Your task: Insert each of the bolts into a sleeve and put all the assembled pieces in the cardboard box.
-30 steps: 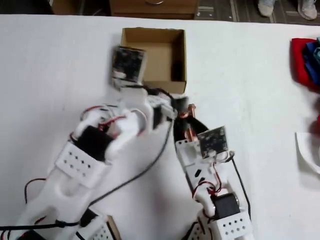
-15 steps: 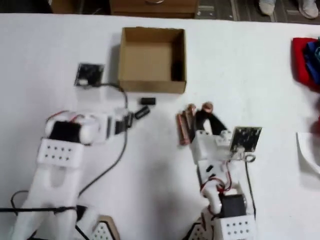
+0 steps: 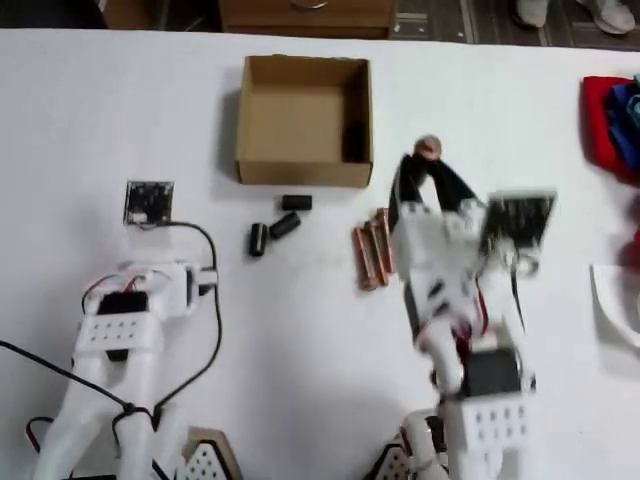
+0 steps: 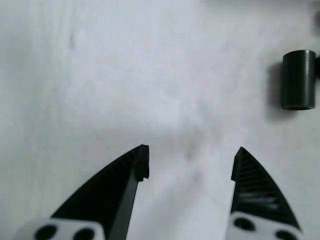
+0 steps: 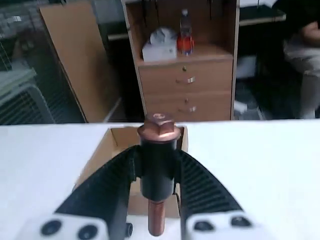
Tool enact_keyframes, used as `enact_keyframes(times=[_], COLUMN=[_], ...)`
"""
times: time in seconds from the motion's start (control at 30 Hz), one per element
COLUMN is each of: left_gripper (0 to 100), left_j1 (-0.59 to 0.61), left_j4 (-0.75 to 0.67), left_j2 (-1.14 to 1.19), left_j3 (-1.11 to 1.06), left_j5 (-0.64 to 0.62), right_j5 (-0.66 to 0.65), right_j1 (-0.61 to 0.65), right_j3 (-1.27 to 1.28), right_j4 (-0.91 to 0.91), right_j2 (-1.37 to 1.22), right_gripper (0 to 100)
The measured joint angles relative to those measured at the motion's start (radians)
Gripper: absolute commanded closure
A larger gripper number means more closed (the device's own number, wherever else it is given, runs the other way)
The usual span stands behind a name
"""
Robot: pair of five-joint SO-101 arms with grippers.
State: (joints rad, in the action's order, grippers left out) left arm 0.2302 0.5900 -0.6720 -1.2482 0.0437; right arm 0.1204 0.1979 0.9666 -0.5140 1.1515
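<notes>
My right gripper (image 5: 158, 167) is shut on a black sleeve (image 5: 158, 172) with a copper bolt (image 5: 158, 131) through it, held upright. In the high view this right gripper (image 3: 427, 172) hangs just right of the cardboard box (image 3: 300, 165), with the bolt head (image 3: 428, 149) on top. One dark sleeve (image 3: 352, 141) lies inside the box. Three loose black sleeves (image 3: 284, 224) lie in front of the box, and copper bolts (image 3: 372, 252) lie beside them. My left gripper (image 4: 191, 164) is open over bare table, a black sleeve (image 4: 298, 80) some way off. The left arm (image 3: 140, 295) sits at the front left.
A red cloth (image 3: 610, 110) lies at the table's right edge, with a white object (image 3: 615, 300) nearer the front. Beyond the table stands a wooden drawer cabinet (image 5: 187, 80). A black cable (image 3: 205, 330) loops beside the left arm.
The left arm pulled back from the box to the front left. The right gripper rose from beside the bolts and moved toward the box's right side with the sleeved bolt.
</notes>
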Motion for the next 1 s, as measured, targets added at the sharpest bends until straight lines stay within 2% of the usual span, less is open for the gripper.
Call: enact_keyframes(times=[0.27,0.37,0.63,0.87,1.0], left_gripper=[72,72,72,72,72], left_j1=[-0.018,-0.018,-0.023,-0.023,-0.023], left_j4=[-0.02,-0.021,-0.021,-0.04,-0.068], left_j2=[0.0,0.0,0.0,0.0,0.005], left_j3=[-0.037,-0.037,-0.037,-0.044,-0.054], left_j5=[0.0,0.0,0.0,0.0,0.0], right_j5=[0.0,0.04,0.074,0.074,0.074], right_j1=[0.0,0.003,0.051,0.046,0.048], right_j3=[-0.542,-0.773,-1.528,-2.18,-2.387], right_j4=[-0.253,-0.365,-0.694,-0.813,-0.859], right_j2=[-0.677,-0.905,-1.53,-2.055,-2.219], right_gripper=[97.8,97.8,97.8,97.8,97.8])
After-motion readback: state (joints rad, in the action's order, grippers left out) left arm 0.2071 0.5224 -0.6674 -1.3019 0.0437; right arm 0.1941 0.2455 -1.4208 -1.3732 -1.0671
